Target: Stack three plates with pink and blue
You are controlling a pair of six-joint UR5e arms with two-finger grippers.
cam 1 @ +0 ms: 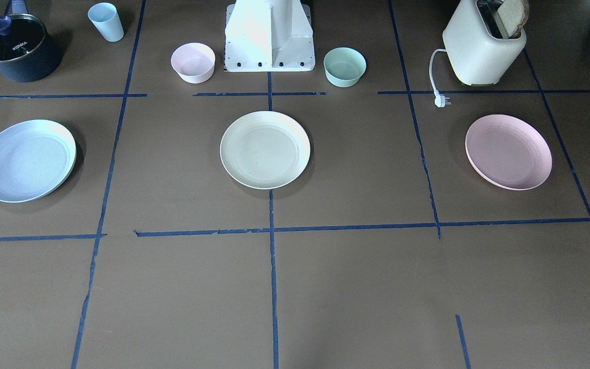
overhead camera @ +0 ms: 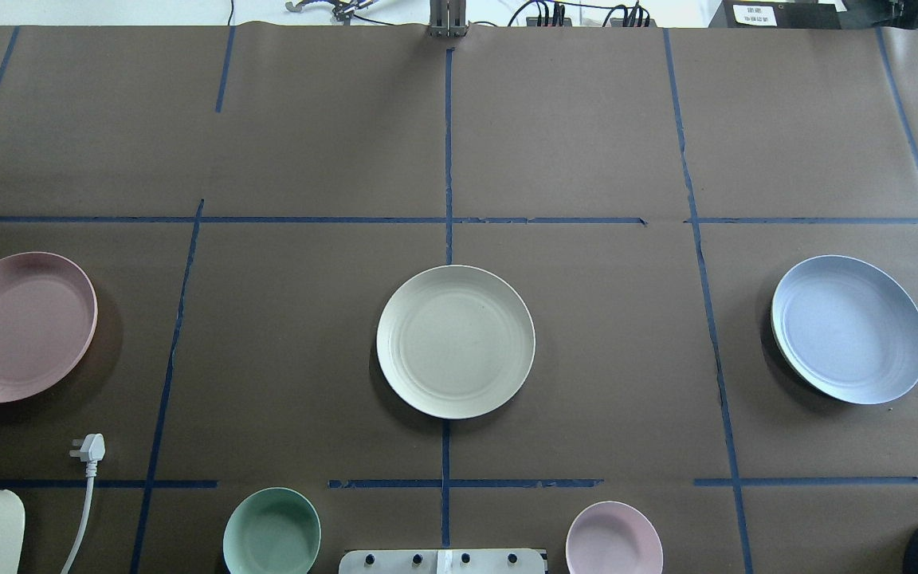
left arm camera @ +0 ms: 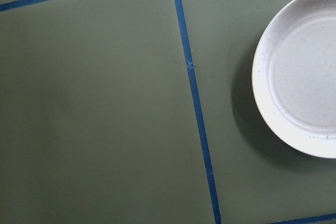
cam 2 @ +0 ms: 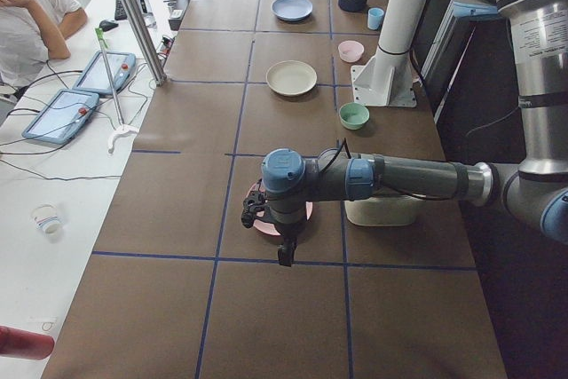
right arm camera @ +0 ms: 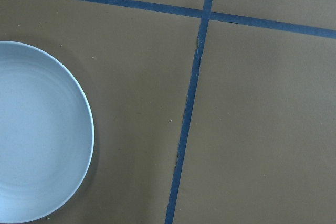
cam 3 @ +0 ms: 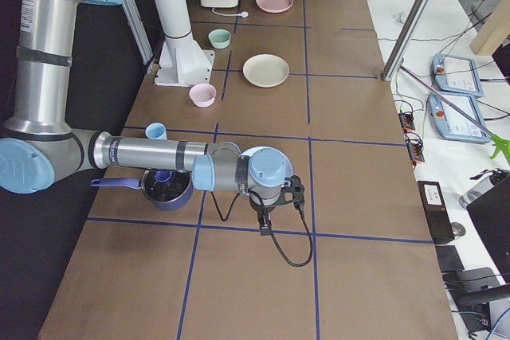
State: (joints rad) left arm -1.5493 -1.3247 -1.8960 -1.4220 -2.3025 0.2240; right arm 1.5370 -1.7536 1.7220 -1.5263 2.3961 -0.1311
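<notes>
Dark pot [cam 1: 17,48] with KONKA on its lid, three plates flat on the table [cam 1: 356,287], in a row, well apart: blue plate [cam 1: 26,160], cream plate [cam 1: 265,149] in the middle, pink plate [cam 1: 508,151], two bowls: pink bowl [cam 1: 193,62], green bowl [cam 1: 344,66], one cup [cam 1: 106,21], one toaster [cam 1: 483,46], left gripper [cam 2: 254,211] and right gripper [cam 3: 294,193], cannot tell whether fingers are apart or together

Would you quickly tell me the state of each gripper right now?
Left gripper: cannot be told, seen only side-on.
Right gripper: cannot be told, seen only side-on.
</notes>
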